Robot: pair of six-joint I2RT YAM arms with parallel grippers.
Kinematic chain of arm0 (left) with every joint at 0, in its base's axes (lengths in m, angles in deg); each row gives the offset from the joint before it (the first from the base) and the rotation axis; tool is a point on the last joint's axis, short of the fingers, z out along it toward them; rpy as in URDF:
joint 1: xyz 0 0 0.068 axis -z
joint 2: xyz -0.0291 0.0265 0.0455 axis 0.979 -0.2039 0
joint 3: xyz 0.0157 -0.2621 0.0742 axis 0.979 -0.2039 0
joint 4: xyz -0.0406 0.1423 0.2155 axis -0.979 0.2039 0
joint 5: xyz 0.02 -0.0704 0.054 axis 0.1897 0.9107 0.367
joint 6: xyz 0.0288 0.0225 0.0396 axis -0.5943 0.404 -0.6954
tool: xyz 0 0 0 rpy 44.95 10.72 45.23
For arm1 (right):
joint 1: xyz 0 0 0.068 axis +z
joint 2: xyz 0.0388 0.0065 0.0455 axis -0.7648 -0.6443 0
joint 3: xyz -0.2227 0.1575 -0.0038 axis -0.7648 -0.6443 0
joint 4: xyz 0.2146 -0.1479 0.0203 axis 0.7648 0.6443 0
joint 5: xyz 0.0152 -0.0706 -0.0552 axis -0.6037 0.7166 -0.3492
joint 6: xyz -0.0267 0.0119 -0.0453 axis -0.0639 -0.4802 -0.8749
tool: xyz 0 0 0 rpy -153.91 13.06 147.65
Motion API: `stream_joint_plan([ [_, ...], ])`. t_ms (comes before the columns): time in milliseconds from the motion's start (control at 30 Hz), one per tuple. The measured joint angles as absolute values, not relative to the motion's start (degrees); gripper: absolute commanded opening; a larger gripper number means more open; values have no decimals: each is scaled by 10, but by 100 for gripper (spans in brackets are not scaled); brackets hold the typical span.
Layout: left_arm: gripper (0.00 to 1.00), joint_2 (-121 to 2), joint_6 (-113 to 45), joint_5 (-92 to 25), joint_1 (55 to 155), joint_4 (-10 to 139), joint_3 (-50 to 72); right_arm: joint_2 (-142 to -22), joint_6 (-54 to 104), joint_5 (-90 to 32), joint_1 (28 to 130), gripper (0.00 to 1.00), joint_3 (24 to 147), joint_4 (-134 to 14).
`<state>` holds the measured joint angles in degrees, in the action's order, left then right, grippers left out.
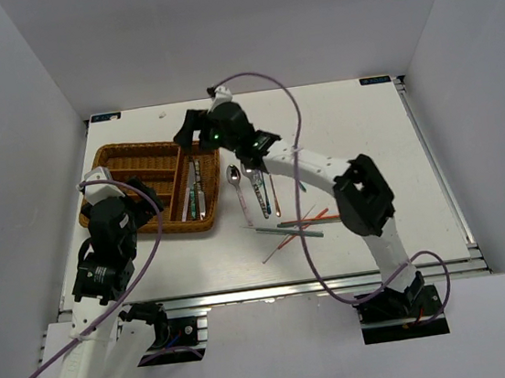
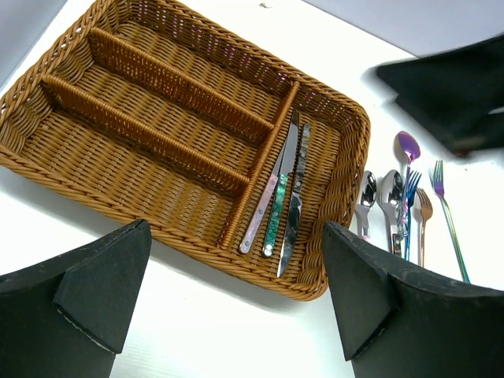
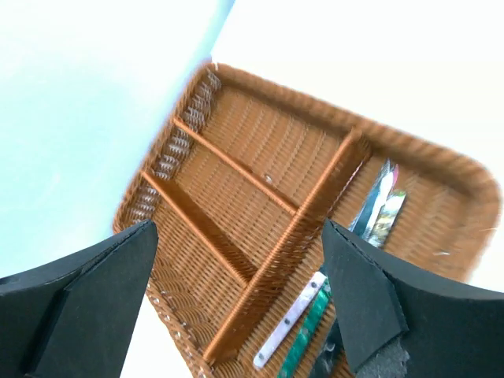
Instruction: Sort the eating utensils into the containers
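The brown wicker tray (image 1: 129, 158) lies at the left of the table, its containers split by dividers (image 2: 165, 87). Three knives (image 2: 277, 201) lie side by side in its long right compartment (image 3: 441, 236); the right wrist view shows their pale and green handles (image 3: 303, 323). Spoons and forks (image 1: 254, 187) lie in a row on the table just right of the tray, and chopsticks (image 1: 298, 225) are scattered nearer the front. My right gripper (image 1: 191, 127) hangs open and empty over the tray's far right part. My left gripper (image 1: 103, 184) stands open and empty above the tray's left end.
White walls close in the table on the left, back and right. A purple cable (image 1: 294, 110) loops over the right arm. The row of spoons and forks (image 2: 405, 197) sits close to the tray's right rim (image 2: 346, 181).
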<state>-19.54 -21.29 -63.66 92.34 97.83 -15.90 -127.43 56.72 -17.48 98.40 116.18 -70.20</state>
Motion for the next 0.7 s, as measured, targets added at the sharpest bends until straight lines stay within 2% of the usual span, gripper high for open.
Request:
stream_joint_plan([
  [133,98,-195,-213,-637,923,978,-159,-1170,502,-153,957,89,1132,-622],
  [200,98,-195,-213,-637,923,978,-159,-1123,471,-129,944,86,1087,-587],
  [233,98,-196,-213,-637,923,978,-159,-1101,458,-120,937,82,1057,-567],
  [367,98,-202,-213,-637,923,978,-159,-1033,426,-99,930,49,899,-506],
  [433,98,-208,-213,-638,923,978,-159,-1021,420,-100,935,42,838,-487],
  [533,98,-212,-213,-641,923,978,-159,-1029,414,-101,945,38,808,-442],
  [700,98,-217,-213,-649,923,979,-159,-1073,406,-87,963,34,844,-426],
])
